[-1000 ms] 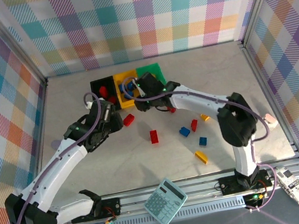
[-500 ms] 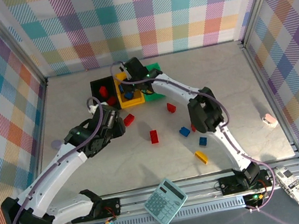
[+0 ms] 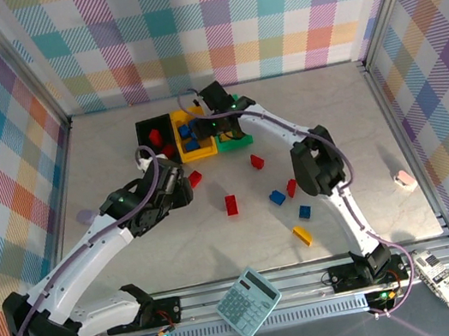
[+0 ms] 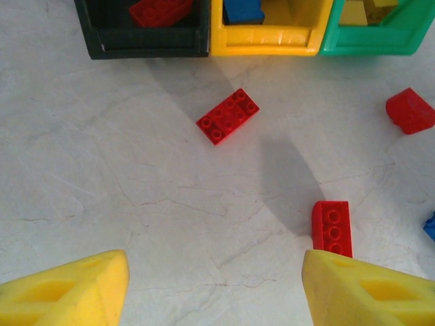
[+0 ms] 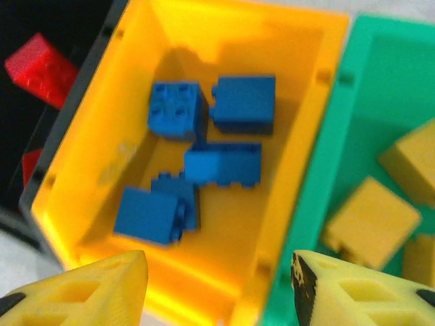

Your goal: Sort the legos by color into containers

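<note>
Over the small open-topped yellow plastic bin [image 5: 299,149] at the back of the grey marbled table [image 3: 357,127], the right gripper [image 5: 217,285] hangs with its yellow foam fingertips [image 5: 81,292] spread apart and nothing between them. Several blue studded plastic bricks [image 5: 178,112] lie on that bin's floor directly below. The yellow bin stands in the middle of a row of three that touch side to side. The matching black plastic bin [image 4: 149,47] on its left holds red studded bricks [image 5: 41,64], and the green plastic bin [image 5: 353,102] on its right holds yellow studded bricks [image 5: 370,221].

Nearer the arm bases, the left gripper [image 4: 214,285] hovers above bare tabletop, its jaws wide open and empty. A flat red two-by-four brick [image 4: 228,116] lies at a slant ahead of it, clear of both fingers and short of the bins. A second red brick [image 4: 332,227] sits near its right-hand fingertip.

More pieces are scattered on the table's right half: a rounded red piece [image 3: 256,161], two loose blue bricks [image 3: 277,197], another red one [image 3: 291,187] and a lone yellow brick [image 3: 302,235]. A teal plastic calculator [image 3: 248,303] rests on the near rail between the arm bases.
</note>
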Controlling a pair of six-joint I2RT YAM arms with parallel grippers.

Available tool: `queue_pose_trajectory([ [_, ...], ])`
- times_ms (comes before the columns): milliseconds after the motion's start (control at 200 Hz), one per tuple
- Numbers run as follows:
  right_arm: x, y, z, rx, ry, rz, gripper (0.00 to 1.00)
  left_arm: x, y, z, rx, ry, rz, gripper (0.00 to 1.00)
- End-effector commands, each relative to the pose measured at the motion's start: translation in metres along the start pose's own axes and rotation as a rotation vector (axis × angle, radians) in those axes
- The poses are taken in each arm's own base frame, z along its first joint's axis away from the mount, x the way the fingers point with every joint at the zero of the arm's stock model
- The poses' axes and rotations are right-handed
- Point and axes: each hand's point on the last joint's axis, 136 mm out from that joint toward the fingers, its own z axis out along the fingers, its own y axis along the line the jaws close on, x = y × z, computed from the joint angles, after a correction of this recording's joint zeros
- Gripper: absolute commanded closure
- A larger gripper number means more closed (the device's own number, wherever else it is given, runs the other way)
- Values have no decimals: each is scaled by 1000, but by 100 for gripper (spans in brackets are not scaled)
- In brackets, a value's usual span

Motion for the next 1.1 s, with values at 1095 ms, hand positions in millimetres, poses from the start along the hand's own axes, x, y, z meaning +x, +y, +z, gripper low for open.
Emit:
queue_pose_trajectory([
  [1095,182,-95,-181,141,-50,331,35,90,-125,139,41,331,210,39],
])
